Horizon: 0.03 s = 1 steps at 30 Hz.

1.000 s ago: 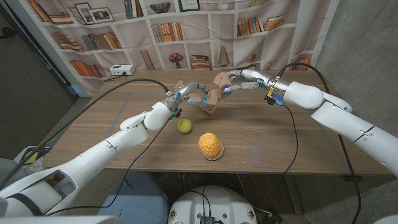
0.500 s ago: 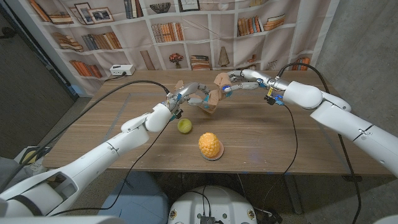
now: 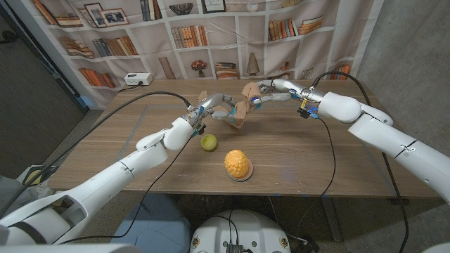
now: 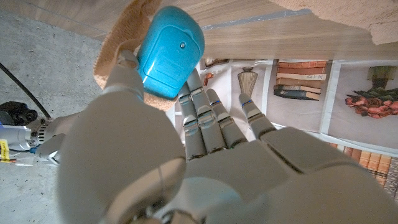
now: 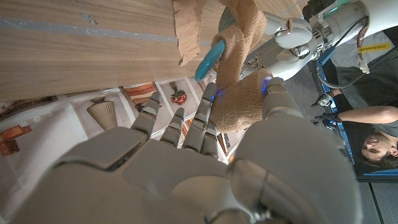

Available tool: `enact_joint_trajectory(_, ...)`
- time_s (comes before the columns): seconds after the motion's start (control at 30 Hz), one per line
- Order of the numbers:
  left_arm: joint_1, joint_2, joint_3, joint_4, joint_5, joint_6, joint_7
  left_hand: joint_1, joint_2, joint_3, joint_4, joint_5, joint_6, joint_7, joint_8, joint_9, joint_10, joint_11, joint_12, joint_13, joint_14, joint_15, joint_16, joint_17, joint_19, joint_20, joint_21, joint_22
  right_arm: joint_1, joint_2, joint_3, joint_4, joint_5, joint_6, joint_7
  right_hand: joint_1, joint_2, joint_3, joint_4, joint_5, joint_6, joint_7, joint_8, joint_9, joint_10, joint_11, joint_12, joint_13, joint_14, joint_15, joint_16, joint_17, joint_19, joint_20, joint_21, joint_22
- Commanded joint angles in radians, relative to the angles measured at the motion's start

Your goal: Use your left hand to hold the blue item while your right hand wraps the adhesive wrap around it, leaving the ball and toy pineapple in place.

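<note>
We hold the blue item (image 4: 169, 51) in our left hand (image 3: 211, 107), lifted above the far middle of the desk (image 3: 295, 158), at about 12 o'clock from the toy pineapple (image 3: 238, 164). The left fingers (image 4: 205, 121) are clenched around it, and part of it is already covered with tan wrap. It looks like a small hard plastic shell, smooth and probably slippery, so we judge that a grip on its bare end is best, leaving the middle free for winding.

Our right hand (image 3: 271, 93) grasps the adhesive wrap (image 5: 239, 68) between thumb and fingers. The wrap looks soft, light and stretchy; it folds and can stick to itself, so we think it should be kept under slight tension.

The ball (image 3: 208, 142) lies at about 10 o'clock from the toy pineapple, both well apart from the hands. The desk is plain wood with cables over it. Behind it hangs a curtain printed with bookshelves (image 3: 176, 35).
</note>
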Motion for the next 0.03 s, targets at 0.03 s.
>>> enact_joint_trajectory(0.03, -0.01, -0.01, 0.007, 0.016, 0.003, -0.006, 0.002, 0.163, 0.17, 0.012, 0.005, 0.007, 0.194, -0.187, 0.033, 0.008, 0.144, -0.131, -0.003, 0.006, 0.027, -0.046, 0.0, 0.0, 0.005, 0.003, -0.003, 0.005, 0.013, 0.008, -0.01, 0.028, -0.001, 0.008, 0.004, -0.007, 0.021, -0.002, -0.003, -0.001, 0.18, -0.119, 0.008, 0.002, 0.002, 0.001, -0.001, 0.006, 0.01, -0.061, -0.003, 0.003, 0.007, 0.003, 0.0, 0.0)
